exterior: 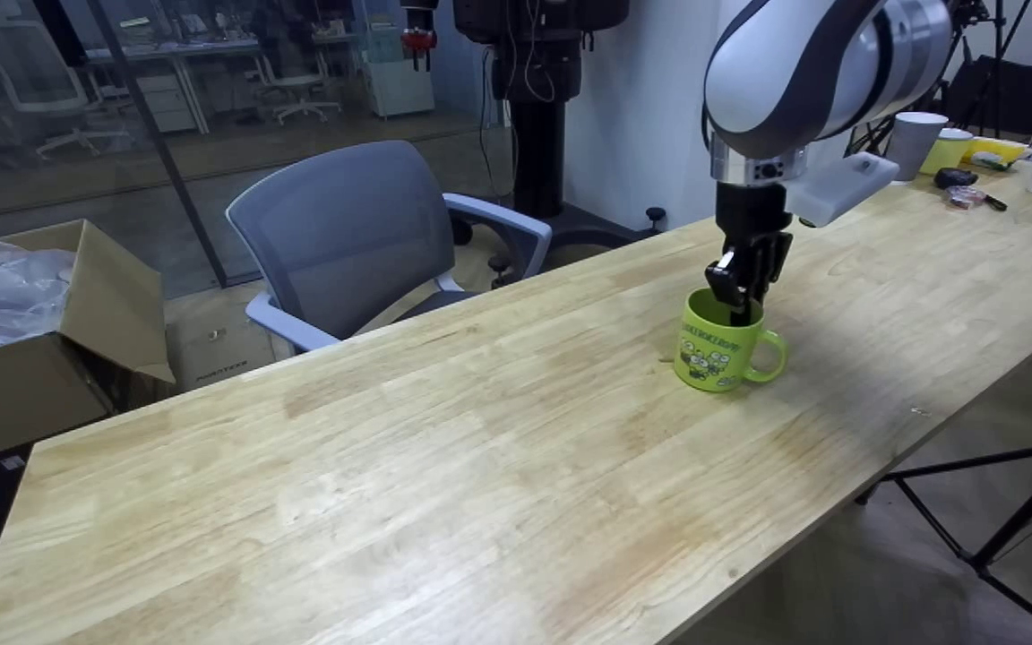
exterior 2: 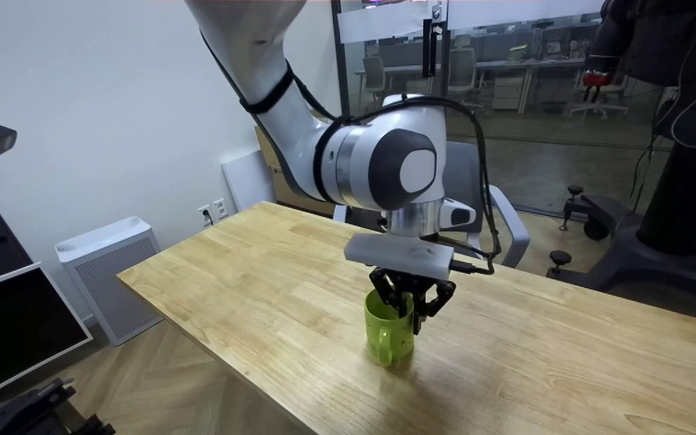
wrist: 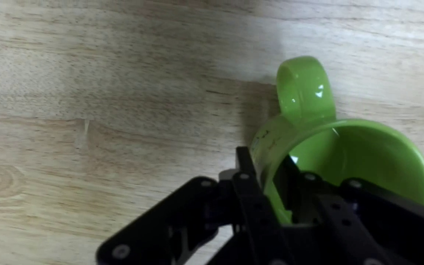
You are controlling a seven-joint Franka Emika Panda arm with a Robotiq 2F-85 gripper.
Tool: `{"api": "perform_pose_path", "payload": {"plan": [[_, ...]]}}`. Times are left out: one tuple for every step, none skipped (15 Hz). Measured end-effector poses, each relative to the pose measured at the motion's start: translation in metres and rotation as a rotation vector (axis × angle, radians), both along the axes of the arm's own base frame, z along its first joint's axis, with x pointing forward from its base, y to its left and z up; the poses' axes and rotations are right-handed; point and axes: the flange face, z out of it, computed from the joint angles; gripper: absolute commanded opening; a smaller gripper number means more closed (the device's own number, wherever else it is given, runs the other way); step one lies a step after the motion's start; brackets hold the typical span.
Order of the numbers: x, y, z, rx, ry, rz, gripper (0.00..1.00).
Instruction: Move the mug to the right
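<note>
One glossy lime-green mug (exterior: 717, 349) is standing upright on the wooden table (exterior: 346, 484), showing cartoon figures, lettering too small to read and one loop handle (wrist: 312, 99). One black gripper (wrist: 266, 165) is closing on its wall with two fingers (wrist: 247, 187), one reaching inside, the other outside. The mug is hiding the outer fingertip in an exterior view. Cut off above in both exterior views, one robot arm (exterior 2: 396, 163) is partly covering one gray chair (exterior 2: 460, 172) in an exterior view.

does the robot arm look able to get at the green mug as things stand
Apparently yes: its gripper straddles one side of the mug, one finger inside, one outside, nothing visibly blocking.
</note>
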Motion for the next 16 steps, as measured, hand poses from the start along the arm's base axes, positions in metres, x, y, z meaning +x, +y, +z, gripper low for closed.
{"api": "perform_pose_path", "payload": {"plan": [[-0.001,-0.001,-0.001,-0.006,0.003,0.002,0.00],[-0.002,-0.002,-0.001,-0.011,0.006,0.002,0.02],[-0.002,-0.002,-0.001,-0.012,0.008,-0.001,0.03],[-0.002,-0.002,-0.001,-0.012,0.009,-0.002,0.02],[-0.001,-0.001,-0.001,-0.012,0.014,-0.003,0.03],[-0.001,-0.001,0.000,-0.012,0.023,-0.003,0.03],[-0.002,0.000,0.002,-0.012,0.034,-0.003,0.03],[-0.001,0.001,0.004,-0.011,0.045,-0.002,0.03],[0.000,0.002,0.007,-0.011,0.054,-0.001,0.03],[0.001,0.004,0.012,-0.012,0.060,0.001,0.03],[0.002,0.007,0.018,-0.012,0.062,0.003,0.03],[0.004,0.009,0.024,-0.012,0.064,0.004,0.03],[0.005,0.011,0.030,-0.013,0.064,0.006,0.03],[0.007,0.012,0.037,-0.013,0.064,0.008,0.03],[0.008,0.014,0.043,-0.013,0.063,0.009,0.03],[0.009,0.014,0.049,-0.014,0.062,0.010,0.03]]}}
